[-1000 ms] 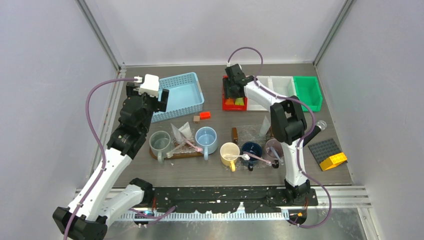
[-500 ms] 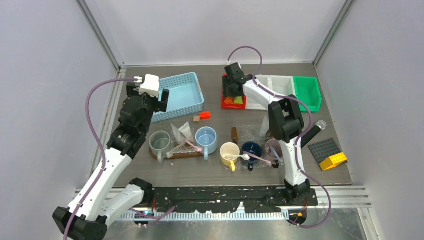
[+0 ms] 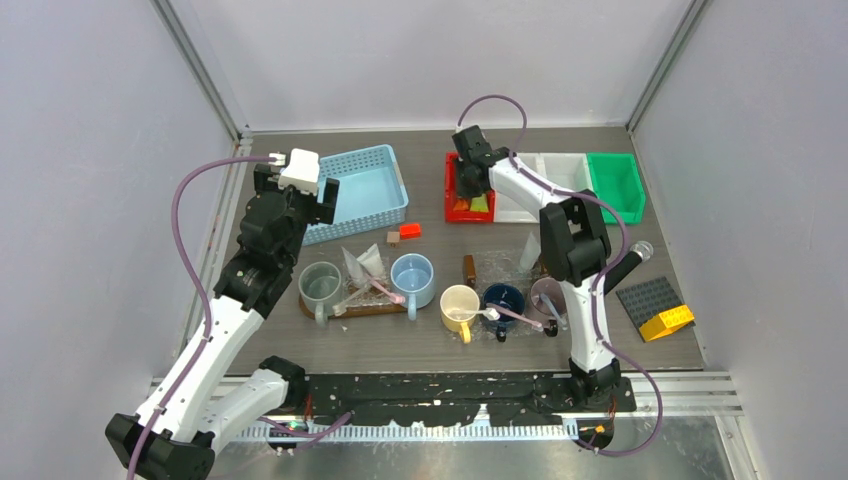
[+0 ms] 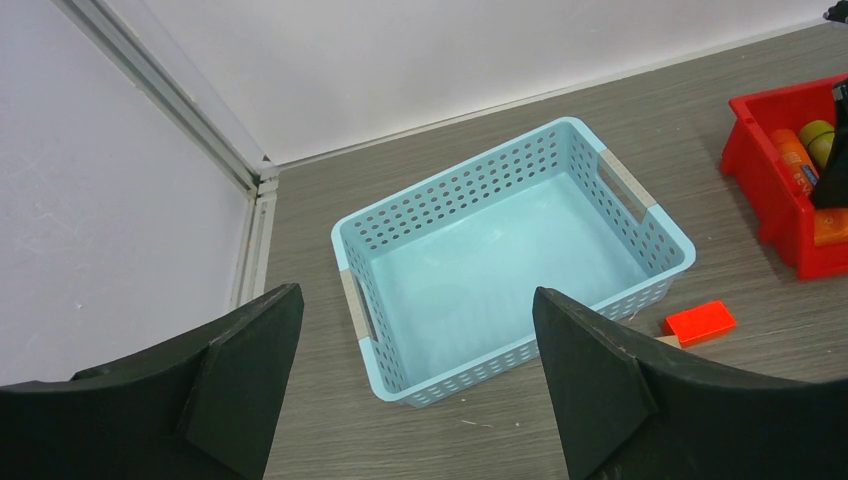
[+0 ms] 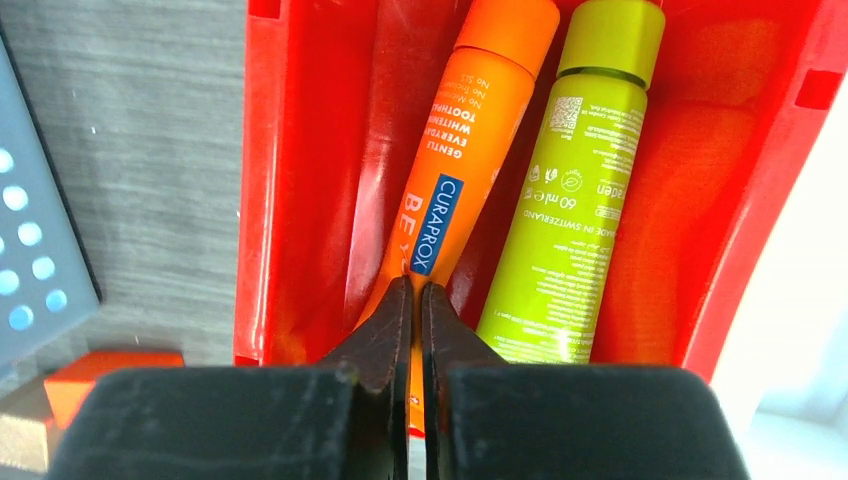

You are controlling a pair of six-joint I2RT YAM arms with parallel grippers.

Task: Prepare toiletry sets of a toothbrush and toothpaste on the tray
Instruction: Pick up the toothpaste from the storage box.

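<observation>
The right claw [image 5: 411,285] reaches down into the red bin [image 5: 262,200] at the far side of the counter [image 3: 420,345]. Its fingers [image 5: 385,330] are pressed almost together, with the thin flat tail of the orange toothpaste tube [image 5: 470,140] pinched between them. That tube lies lengthwise in the red bin's left half, its cap toward the bin's far wall. A lime-green tube [image 5: 575,200] lies just beside it in the right half, parallel and untouched.

The left claw [image 4: 417,295] hangs above the counter well to the left of the red bin, fingers spread wide apart and holding nothing. Under it sits a light blue perforated basket [image 4: 450,180]. A small red block [image 4: 699,322] lies on the counter between the basket and the red bin.

On the arms' side of the red bin stands a row of mugs: grey-green mug [image 3: 321,284], light blue mug [image 3: 412,277], cream-yellow mug [image 3: 460,303], navy mug [image 3: 503,300] and mauve mug [image 3: 549,296]. The first two stand on a brown tray [image 3: 370,310]. A white bin [image 3: 560,175] adjoins the red bin on its right.
</observation>
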